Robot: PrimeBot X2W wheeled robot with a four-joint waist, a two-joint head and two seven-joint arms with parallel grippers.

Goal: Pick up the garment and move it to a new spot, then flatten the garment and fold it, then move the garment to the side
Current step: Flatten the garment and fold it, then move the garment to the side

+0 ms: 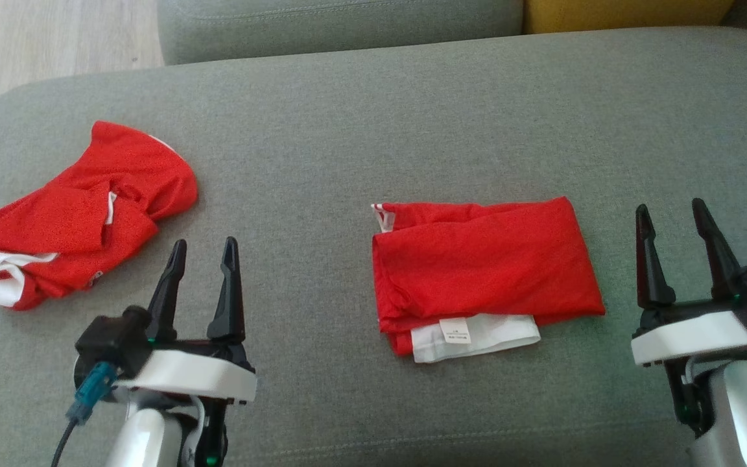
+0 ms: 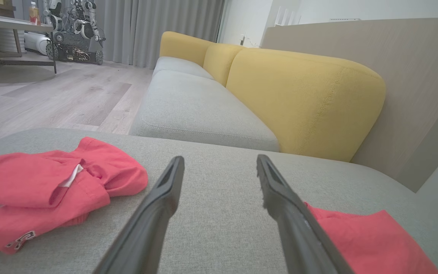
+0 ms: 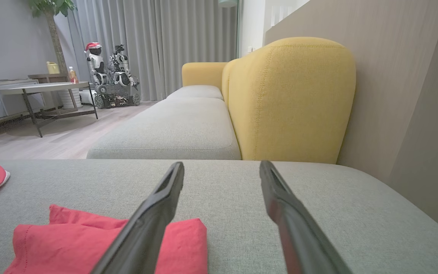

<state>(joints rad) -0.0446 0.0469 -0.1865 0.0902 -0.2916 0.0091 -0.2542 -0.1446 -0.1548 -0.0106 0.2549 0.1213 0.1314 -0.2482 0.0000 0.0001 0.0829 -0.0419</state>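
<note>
Text: I can read none | folded garment (image 1: 487, 259): white tag (image 1: 455, 331) at 6 o'clock, print too small | crumpled garment (image 1: 82, 207): white lettering (image 2: 21, 239), illegible

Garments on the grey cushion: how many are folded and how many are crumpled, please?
folded red garment: 1
crumpled red garment: 1
Total: 2

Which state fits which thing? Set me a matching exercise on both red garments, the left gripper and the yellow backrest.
1. crumpled red fabric garment with white trim
2. red fabric garment showing a white label
3. left gripper
4. yellow upholstered backrest

A. folded flat, centre
B. open, empty
C. bunched up, far left
D. upright at the back

Pairs: 1-C, 2-A, 3-B, 4-D
</note>
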